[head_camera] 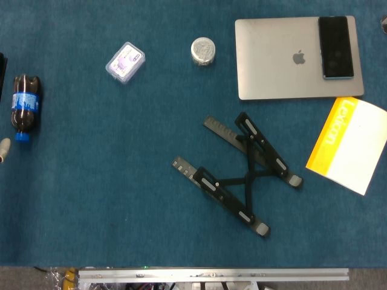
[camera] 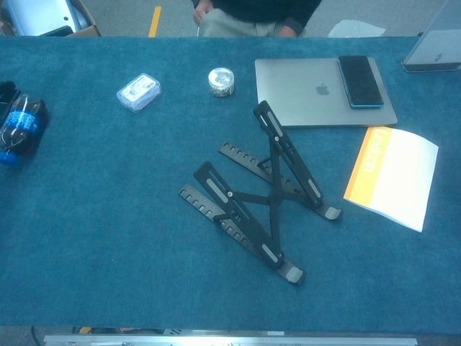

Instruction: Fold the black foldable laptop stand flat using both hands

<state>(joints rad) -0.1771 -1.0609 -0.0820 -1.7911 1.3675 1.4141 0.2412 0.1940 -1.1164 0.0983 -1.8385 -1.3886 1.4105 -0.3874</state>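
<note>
The black foldable laptop stand (head_camera: 240, 171) stands unfolded on the blue table cloth, a little right of the middle. Its two notched rails are spread apart and joined by crossed struts, and grey feet tip the near ends. The chest view shows the stand (camera: 259, 194) propped up, with its arms raised at an angle. Only a fingertip of the left hand shows, at the head view's left edge, and nothing touches the stand.
A closed silver laptop (head_camera: 284, 60) with a dark phone (head_camera: 335, 46) on it lies behind the stand. A yellow and white booklet (head_camera: 347, 144) is to its right. A round tin (head_camera: 203, 51), a clear plastic box (head_camera: 125, 62) and a cola bottle (head_camera: 25, 106) lie to the left.
</note>
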